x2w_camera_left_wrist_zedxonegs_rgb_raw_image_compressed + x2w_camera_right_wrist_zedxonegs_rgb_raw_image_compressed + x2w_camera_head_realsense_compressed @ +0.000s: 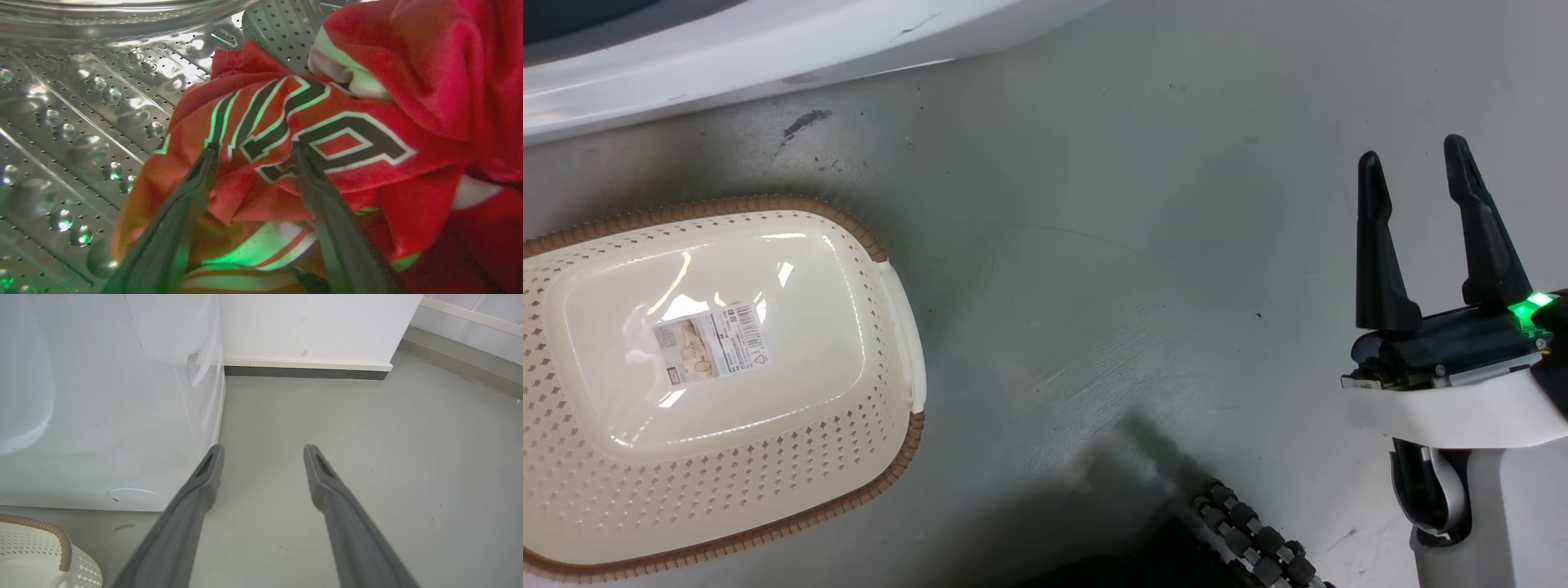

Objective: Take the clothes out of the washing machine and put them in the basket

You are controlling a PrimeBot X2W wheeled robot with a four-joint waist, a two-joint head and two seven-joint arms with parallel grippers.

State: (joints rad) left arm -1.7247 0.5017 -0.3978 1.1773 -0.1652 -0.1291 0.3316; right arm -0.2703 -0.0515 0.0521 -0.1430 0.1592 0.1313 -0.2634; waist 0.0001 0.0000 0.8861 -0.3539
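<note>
The left wrist view looks into the shiny perforated drum [81, 122] of the washing machine [102, 416]. The clothes [433, 69] lie there in a red heap, with a jersey [347, 143] bearing black, white-outlined letters in front. My left gripper [255, 151] is open, its fingertips [210, 157] against the jersey and folds of fabric bulging between the fingers. The cream basket [727, 200] stands on the floor at the left of the head view, holding nothing but a paper label [712, 341]. Far right, my right gripper [1413, 151] hangs open over bare floor.
The washing machine's white front [727, 57] runs along the top left. Grey floor [1135, 245] stretches between basket and right arm. A black roller wheel [1250, 531] of my base sits at the bottom. A white wall with a baseboard [306, 367] stands behind the machine.
</note>
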